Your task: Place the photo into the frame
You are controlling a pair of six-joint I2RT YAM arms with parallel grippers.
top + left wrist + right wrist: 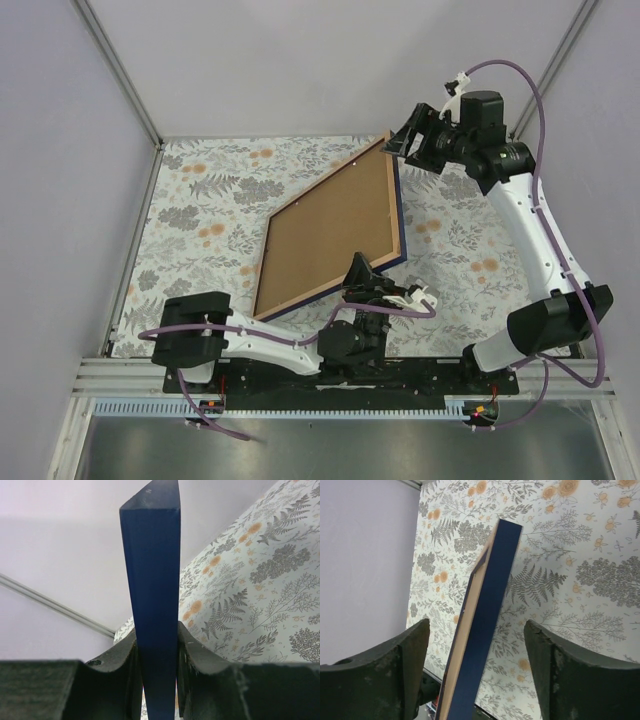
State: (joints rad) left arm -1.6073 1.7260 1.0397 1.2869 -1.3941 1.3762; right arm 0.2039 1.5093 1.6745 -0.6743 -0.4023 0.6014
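Holding one frame (399, 215) tilted over the middle of the floral table (200, 190), brown backing panel (330, 235) up. Left gripper (156, 650) clenched on the frame's near corner, dark blue edge between the fingers. Right gripper (476, 625) released, jaws wide astride the far corner, touching neither side

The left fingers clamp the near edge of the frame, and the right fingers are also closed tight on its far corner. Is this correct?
Not quite. The right fingers are open: they stand apart on both sides of the frame with gaps, as the right wrist view shows. The left fingers do clamp its near edge.
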